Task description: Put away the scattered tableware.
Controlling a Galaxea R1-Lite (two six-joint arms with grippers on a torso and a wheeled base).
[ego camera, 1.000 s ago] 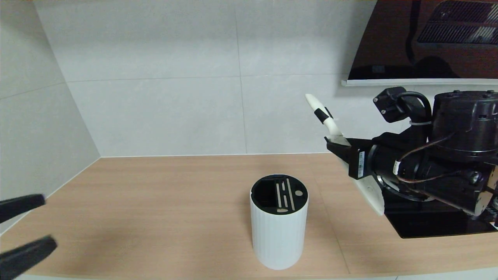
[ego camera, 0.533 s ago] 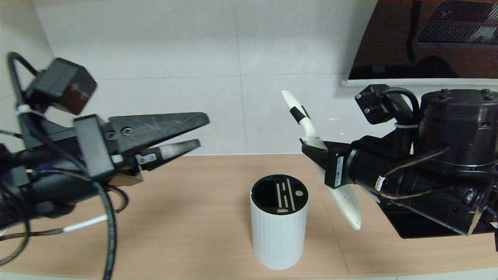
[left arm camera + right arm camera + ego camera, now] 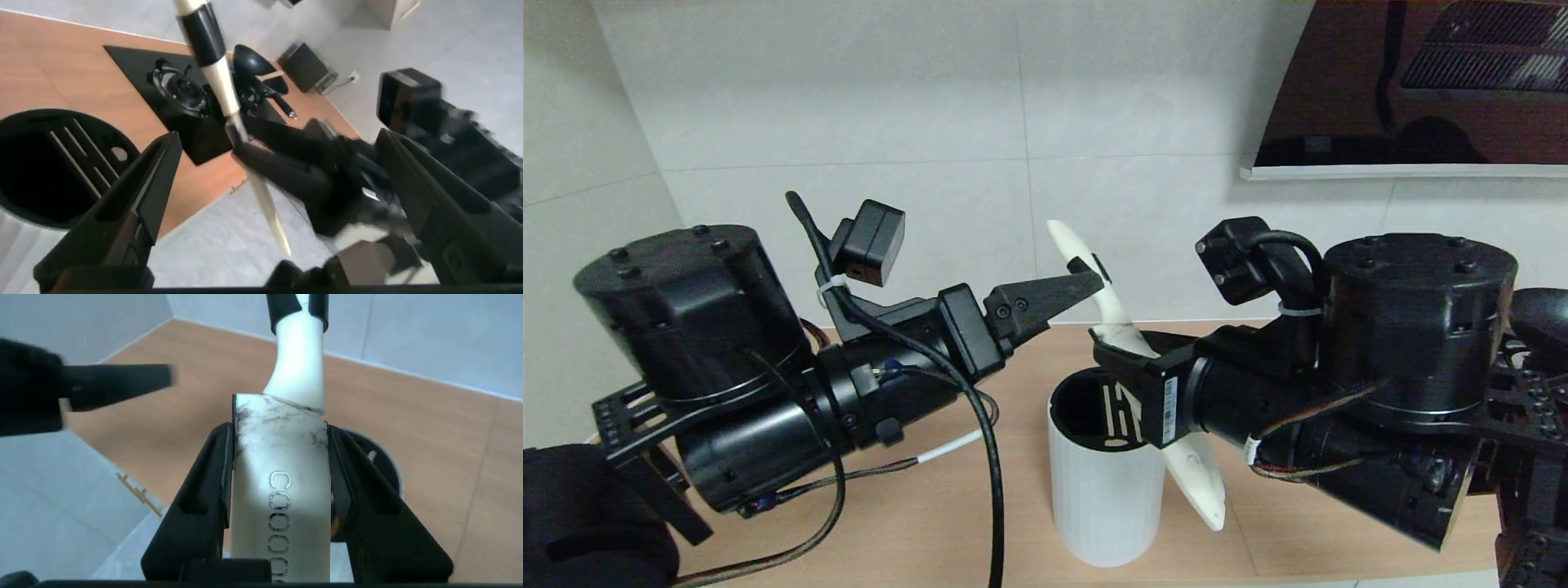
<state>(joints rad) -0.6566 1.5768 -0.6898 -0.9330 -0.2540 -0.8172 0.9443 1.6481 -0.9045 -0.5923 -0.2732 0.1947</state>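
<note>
The right gripper (image 3: 1123, 359) is clamped on a white knife (image 3: 1194, 478) where the blade meets the handle. It holds the knife tilted, with the black-banded handle slanting up toward the tiled wall (image 3: 849, 98) and the blade pointing down. In the head view the blade crosses the right side of the white holder (image 3: 1104, 506), its tip below the rim and outside the cylinder. The holder stands upright on the wooden countertop (image 3: 1274, 535). Its black slotted top is partly covered by the right gripper's fingers. The left gripper (image 3: 278, 212) hovers level with the handle, its fingers spread wide apart and holding nothing. One fingertip (image 3: 1090, 283) sits right at the handle's black band, though I cannot tell whether it touches. The left arm's cables hang over the counter left of the holder. A black cooktop (image 3: 155, 69) lies beyond the knife, and a dark range hood (image 3: 1413, 82) is mounted on the wall above.
</note>
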